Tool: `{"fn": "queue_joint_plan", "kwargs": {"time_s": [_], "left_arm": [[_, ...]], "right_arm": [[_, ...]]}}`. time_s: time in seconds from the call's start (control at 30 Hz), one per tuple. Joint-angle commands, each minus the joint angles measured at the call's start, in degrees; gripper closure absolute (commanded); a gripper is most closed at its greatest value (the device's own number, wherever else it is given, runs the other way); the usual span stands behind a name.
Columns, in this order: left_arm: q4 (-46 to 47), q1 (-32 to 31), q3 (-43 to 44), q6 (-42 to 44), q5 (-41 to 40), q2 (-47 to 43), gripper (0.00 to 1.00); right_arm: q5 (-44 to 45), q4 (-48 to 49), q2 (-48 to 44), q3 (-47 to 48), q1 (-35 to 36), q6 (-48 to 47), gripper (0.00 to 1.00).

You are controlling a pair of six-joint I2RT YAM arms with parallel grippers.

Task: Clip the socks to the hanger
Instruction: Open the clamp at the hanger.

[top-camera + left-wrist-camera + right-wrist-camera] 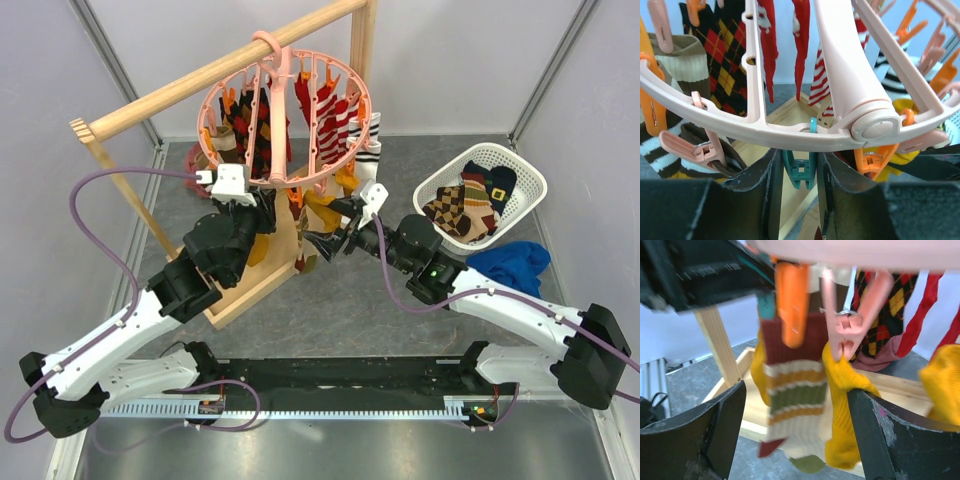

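The round salmon-pink hanger (285, 110) hangs from the wooden rail with several socks (255, 125) clipped round it. In the left wrist view its ring (740, 127) crosses just above my left gripper (798, 160), whose two fingers press both sides of a teal clip (800, 175) dangling from the ring. My right gripper (796, 400) stands open below the hanger. Between its fingers hang a maroon, green and white striped sock (795, 390) under an orange clip (792, 305) and a mustard sock (842, 410) in a pink clip (850, 325). The mustard sock touches the right finger.
A white basket (440, 185) at the right holds more socks (470, 205), and a blue cloth (510, 265) lies beside it. The wooden rail's base frame (250, 290) stands under both grippers (262, 205) (325, 240).
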Motion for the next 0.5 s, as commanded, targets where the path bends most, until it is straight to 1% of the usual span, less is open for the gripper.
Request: {"fn": "queue_joint_plan", "kwargs": {"time_s": [0.0, 0.07, 0.17, 0.27, 0.3, 0.47], "left_arm": [[2.1, 0.2, -2.1, 4.7, 2.4, 1.0, 0.98], [2.9, 0.2, -3.5, 5.5, 3.2, 1.0, 0.98], [3.6, 0.2, -4.7, 6.0, 4.6, 1.3, 0.98], [1.9, 0.2, -4.1, 4.1, 7.1, 2.0, 0.98], [1.4, 0.2, -4.0, 3.5, 8.6, 2.1, 0.98], [-1.4, 0.2, -3.5, 2.4, 10.8, 2.7, 0.98]], "right_arm": [[-2.0, -4.4, -2.7, 4.3, 0.4, 2.5, 0.11], [-0.8, -8.4, -3.8, 5.3, 0.3, 2.8, 0.11], [3.3, -15.0, -5.6, 6.9, 0.3, 2.3, 0.11], [10.1, -22.8, -7.4, 9.1, 0.3, 1.7, 0.11], [13.7, -24.5, -7.8, 9.7, 0.3, 1.7, 0.11], [22.1, -36.4, -10.1, 13.2, 0.2, 2.5, 0.12]]}}
